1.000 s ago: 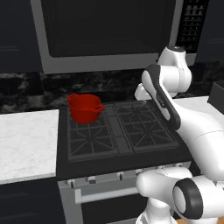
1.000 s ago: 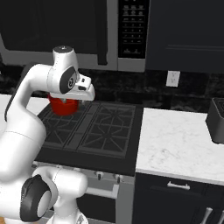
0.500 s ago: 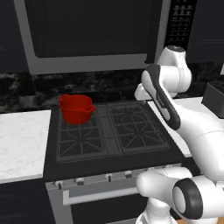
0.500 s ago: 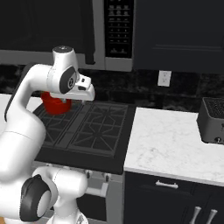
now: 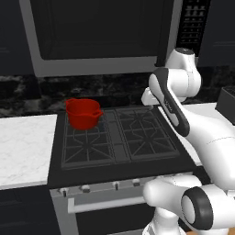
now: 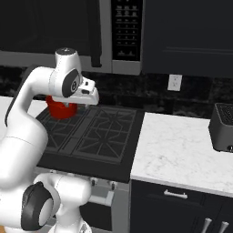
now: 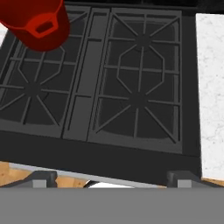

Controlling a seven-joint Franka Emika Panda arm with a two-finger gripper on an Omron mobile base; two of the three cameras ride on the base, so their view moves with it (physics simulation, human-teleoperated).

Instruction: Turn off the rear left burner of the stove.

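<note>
The stove is a black cooktop with a silver front and a row of small knobs. A red pot stands on the rear left burner, hiding most of its grate. My gripper hangs above the cooktop, well apart from the knobs. In the right base view the gripper sits just right of the red pot. The hand view looks down on the stove; the fingertips stand wide apart, open, holding nothing. The red pot shows at its upper left.
A steel microwave hangs over the stove. White marble counters flank it on the left and right. A dark toaster stands at the right counter's far end. A bar handle crosses the oven front.
The whole picture has shifted and the toaster has come further into the right base view, so the base has moved. The arm keeps its pose; the pot has not moved on the stove.
</note>
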